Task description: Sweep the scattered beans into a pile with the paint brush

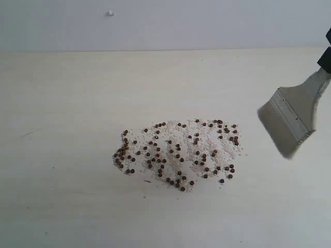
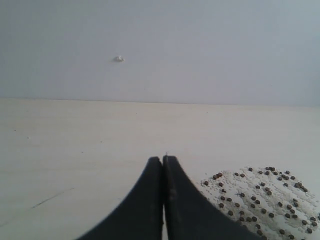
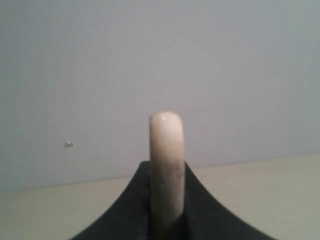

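Right wrist view: your right gripper (image 3: 166,170) clamps the paint brush (image 1: 295,111); left gripper (image 2: 163,165) closed, empty. Land the bristles (image 1: 274,129) just outside the beans' (image 1: 178,152) right edge and drag inward.

Blurred bristles and edge-cropped handle of the paint brush (image 1: 295,116).
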You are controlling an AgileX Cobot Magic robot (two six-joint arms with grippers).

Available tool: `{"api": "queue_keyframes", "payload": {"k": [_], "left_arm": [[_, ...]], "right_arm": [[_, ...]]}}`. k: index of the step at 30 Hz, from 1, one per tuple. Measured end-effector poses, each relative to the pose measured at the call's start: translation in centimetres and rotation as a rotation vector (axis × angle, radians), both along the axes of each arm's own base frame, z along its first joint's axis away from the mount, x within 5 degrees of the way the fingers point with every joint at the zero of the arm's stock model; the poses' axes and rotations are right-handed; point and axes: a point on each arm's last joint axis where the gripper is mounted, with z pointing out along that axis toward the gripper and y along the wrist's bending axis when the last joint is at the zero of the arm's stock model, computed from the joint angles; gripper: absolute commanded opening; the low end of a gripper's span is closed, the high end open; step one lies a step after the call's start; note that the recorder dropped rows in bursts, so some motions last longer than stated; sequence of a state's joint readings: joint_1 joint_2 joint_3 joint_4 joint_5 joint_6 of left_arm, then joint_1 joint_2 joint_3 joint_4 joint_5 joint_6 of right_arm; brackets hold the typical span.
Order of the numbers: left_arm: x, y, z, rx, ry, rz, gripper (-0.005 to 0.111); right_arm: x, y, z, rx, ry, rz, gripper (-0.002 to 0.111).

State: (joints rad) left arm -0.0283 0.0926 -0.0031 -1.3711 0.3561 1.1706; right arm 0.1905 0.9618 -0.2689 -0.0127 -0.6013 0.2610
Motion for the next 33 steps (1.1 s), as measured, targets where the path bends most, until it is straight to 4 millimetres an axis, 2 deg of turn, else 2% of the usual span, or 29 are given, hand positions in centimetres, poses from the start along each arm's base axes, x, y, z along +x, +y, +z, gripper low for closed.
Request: {"api": "queue_keyframes", "payload": {"k": [7, 14, 20, 28, 33], "left_arm": [[0.0, 0.0, 0.0, 0.0, 0.0, 0.0, 0.0], [0.0, 0.0, 0.0, 0.0, 0.0, 0.0, 0.0], [0.0, 0.0, 0.0, 0.0, 0.0, 0.0, 0.0], [0.0, 0.0, 0.0, 0.0, 0.0, 0.0, 0.0], [0.0, 0.0, 0.0, 0.0, 0.0, 0.0, 0.0]], "right_arm": [[1.1, 0.2, -0.6, 0.023, -0.029, 0.001, 0.0], [3.8, 0.8, -1.3, -0.003, 0.027, 0.005, 0.0], [5.8, 1.1, -0.5, -0.044, 0.031, 0.005, 0.0], [6.3, 1.3, 0.3, -0.084, 0.02, 0.013, 0.0], [7.3, 2.1, 0.8, -0.142, 0.046, 0.066, 0.0]]}}
